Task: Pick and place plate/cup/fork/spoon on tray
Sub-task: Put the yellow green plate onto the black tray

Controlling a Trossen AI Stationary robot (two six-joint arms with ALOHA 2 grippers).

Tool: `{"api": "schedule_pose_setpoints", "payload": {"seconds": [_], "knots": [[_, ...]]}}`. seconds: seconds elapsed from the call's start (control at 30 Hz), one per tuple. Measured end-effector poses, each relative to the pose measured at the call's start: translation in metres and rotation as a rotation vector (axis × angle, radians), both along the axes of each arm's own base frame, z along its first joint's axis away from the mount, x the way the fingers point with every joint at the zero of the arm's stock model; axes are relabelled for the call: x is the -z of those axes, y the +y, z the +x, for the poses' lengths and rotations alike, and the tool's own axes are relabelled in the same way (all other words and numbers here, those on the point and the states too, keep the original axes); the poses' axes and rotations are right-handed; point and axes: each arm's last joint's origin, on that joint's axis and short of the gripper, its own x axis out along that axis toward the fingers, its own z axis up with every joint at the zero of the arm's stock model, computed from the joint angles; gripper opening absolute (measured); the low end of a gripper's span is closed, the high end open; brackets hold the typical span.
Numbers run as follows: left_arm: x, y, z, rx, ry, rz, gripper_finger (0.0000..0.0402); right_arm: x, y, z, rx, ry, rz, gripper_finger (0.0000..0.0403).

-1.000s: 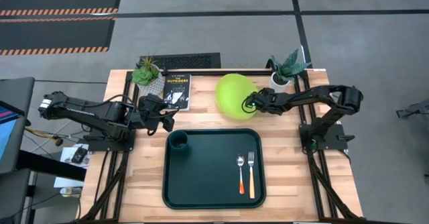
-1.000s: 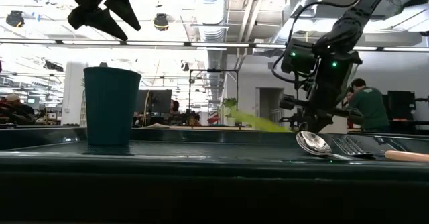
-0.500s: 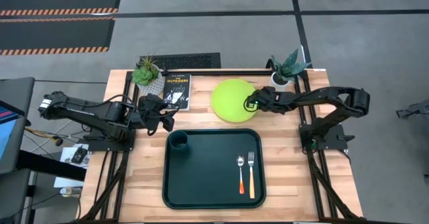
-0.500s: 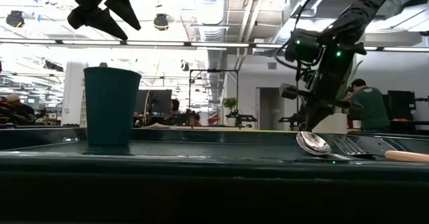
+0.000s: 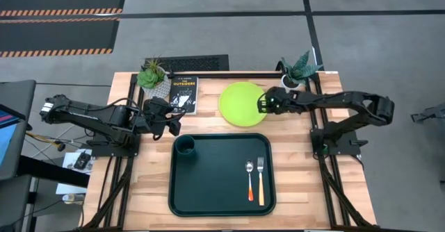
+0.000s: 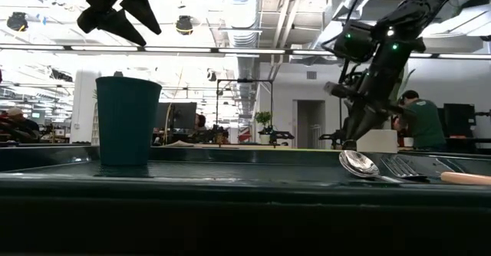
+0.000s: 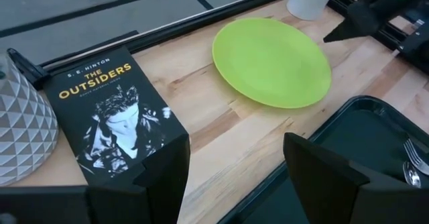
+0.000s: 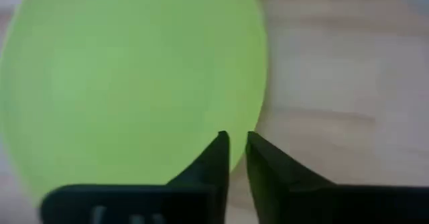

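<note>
I see the plate [image 5: 241, 103] lying flat on the worktop [image 5: 142, 183], just behind the tray's [image 5: 208, 183] far rim and well apart from the black book [image 5: 183, 95]; my right tool [image 5: 263, 103] sits at the plate's right edge, and in the right wrist view its fingers [image 8: 216, 158] are nearly pressed together with only a thin slit between them, pinching nothing, the plate [image 8: 127, 76] lying beneath and beyond their tips.

On the tray I read the cup [image 5: 184, 146] upright in the far left corner; the spoon [image 5: 249, 180] and the fork [image 5: 261, 180] lie side by side near the right rim, spoon to the left, handles pointing toward the near edge.

My left tool [image 5: 170, 119] hangs above the worktop just beyond the tray's far left corner, near the book; its fingers [image 7: 315, 177] are spread wide and empty in the left wrist view, with the book [image 7: 110, 113] and the plate [image 7: 271, 62] ahead of them.

Two potted plants stand at the far corners [image 5: 151, 73] [image 5: 297, 69]; in the low view a person [image 6: 420, 122] stands in the room behind.
</note>
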Motion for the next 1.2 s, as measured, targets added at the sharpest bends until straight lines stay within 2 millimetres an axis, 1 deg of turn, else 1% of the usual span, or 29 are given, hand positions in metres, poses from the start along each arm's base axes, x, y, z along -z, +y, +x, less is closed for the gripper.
{"api": "schedule_pose_setpoints", "payload": {"seconds": [0.1,0.17,0.27,0.4,0.5,0.6,0.73,0.83,1.1,1.2], "knots": [[0.000,0.000,0.000,0.002,0.002,0.002,0.0229,0.007,-0.002,-0.006,-0.051,-0.017,0.089,0.0123],[0.000,0.000,0.000,0.001,0.002,0.002,0.0229,0.015,-0.001,-0.012,-0.010,-0.006,0.121,0.0153],[0.000,0.000,0.000,0.002,0.002,0.003,0.0229,0.026,0.001,-0.018,0.042,-0.040,0.131,0.0192],[0.000,0.000,0.000,0.006,0.006,0.008,0.0229,0.039,0.004,-0.022,0.098,-0.150,0.128,0.0220],[0.000,0.000,0.000,0.006,0.006,0.008,0.0229,0.046,0.006,-0.025,0.127,-0.228,0.121,0.0224],[0.000,0.000,0.000,0.006,0.007,0.007,0.0229,0.048,0.007,-0.026,0.129,-0.253,0.118,0.0220],[0.000,0.000,0.000,0.006,0.007,0.008,0.0229,0.045,0.012,-0.022,0.108,-0.284,0.094,0.0211],[0.000,0.000,0.000,0.002,0.006,0.013,0.0229,0.038,0.011,-0.015,0.090,-0.369,0.077,0.0208],[0.000,0.000,0.000,0.001,0.006,0.014,0.0229,0.041,0.013,-0.017,0.132,-0.352,0.101,0.0206],[0.000,0.000,0.000,0.001,0.006,0.014,0.0229,0.042,0.013,-0.016,0.137,-0.383,0.089,0.0201]]}}
